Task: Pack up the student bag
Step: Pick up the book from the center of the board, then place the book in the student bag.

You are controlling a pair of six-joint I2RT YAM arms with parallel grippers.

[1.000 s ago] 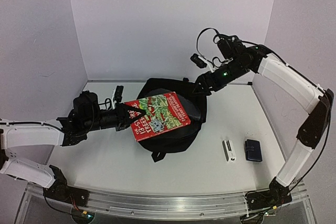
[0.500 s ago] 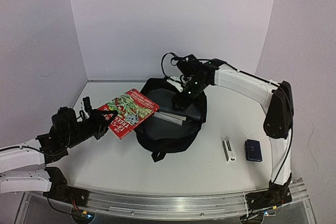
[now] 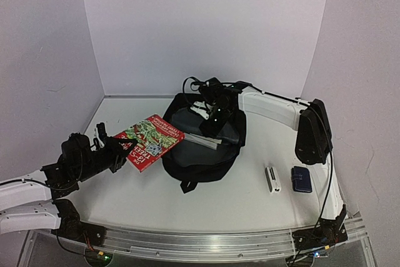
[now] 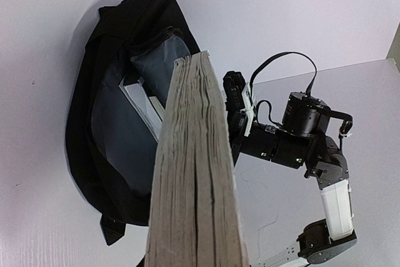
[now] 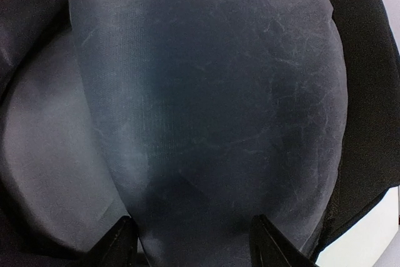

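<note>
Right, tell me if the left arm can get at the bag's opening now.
Probably yes. The bag lies open toward the left pincer, whose book reaches its near rim with nothing between. The right pincer sits at the opening, though, so it may crowd the way.
</note>
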